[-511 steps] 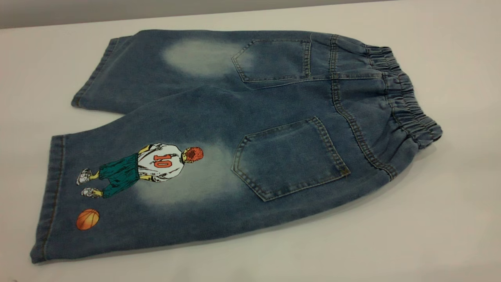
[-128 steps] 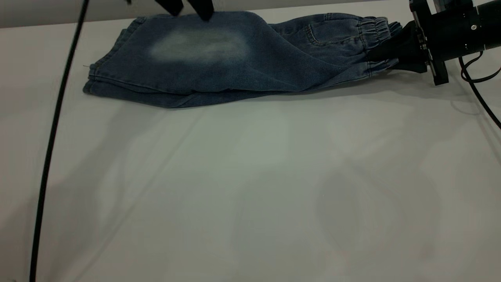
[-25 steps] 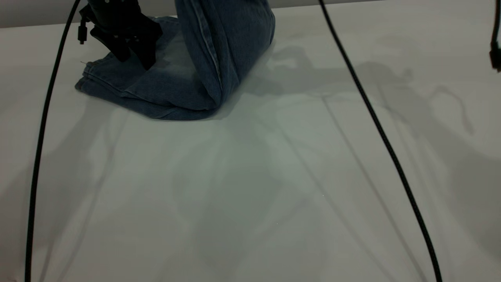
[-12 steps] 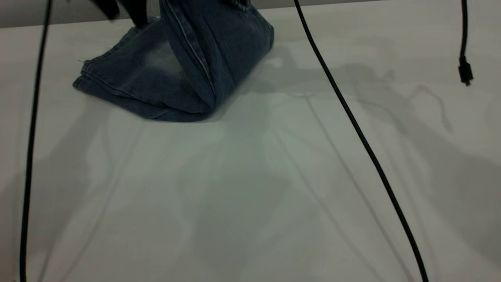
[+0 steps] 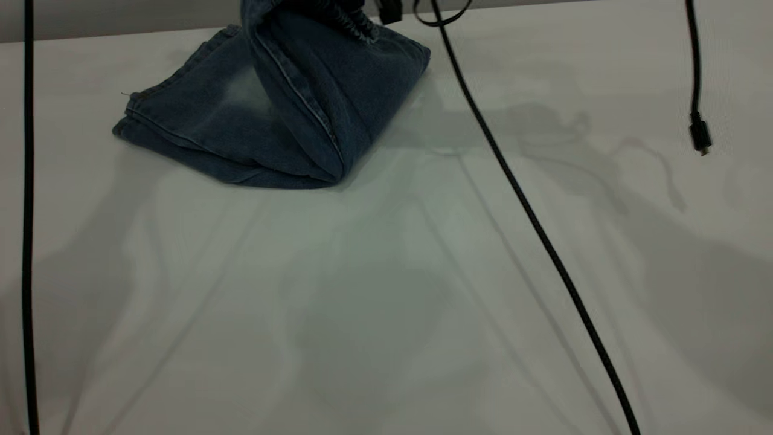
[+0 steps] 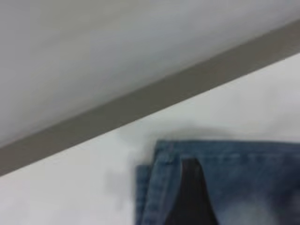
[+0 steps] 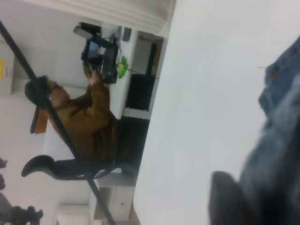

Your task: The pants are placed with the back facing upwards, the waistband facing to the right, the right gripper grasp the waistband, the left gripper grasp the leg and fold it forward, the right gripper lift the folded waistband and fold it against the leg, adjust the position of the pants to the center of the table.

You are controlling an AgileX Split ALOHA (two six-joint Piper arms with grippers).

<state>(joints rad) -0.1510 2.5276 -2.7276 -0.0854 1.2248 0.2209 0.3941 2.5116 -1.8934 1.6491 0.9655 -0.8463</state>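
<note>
The pants [image 5: 272, 121], blue denim, lie folded lengthwise at the table's [image 5: 423, 302] far left. Their hems [image 5: 130, 118] point left. The right half stands up from the table in a steep fold. At its top, near the picture's upper edge, the gathered waistband [image 5: 356, 27] shows. In the right wrist view my right gripper [image 7: 243, 190] is opening at the waistband [image 7: 274, 173], with one dark finger [image 7: 225, 201] against the cloth. My left gripper [image 6: 234, 192] hovers open over the hems [image 6: 154, 187], one black finger [image 6: 192, 197] showing. The printed leg is hidden inside the fold.
A black cable [image 5: 531, 211] runs slantwise across the table's middle. Another cable [image 5: 27, 211] hangs at the far left, and a loose plug [image 5: 699, 136] dangles at the right. In the right wrist view a seated person [image 7: 84, 122] holds a camera beyond the table edge.
The left gripper lifted off the hems and left the exterior view. The raised waist end has come lower and further left over the legs, so its gathered edge now shows. The cables swung left.
</note>
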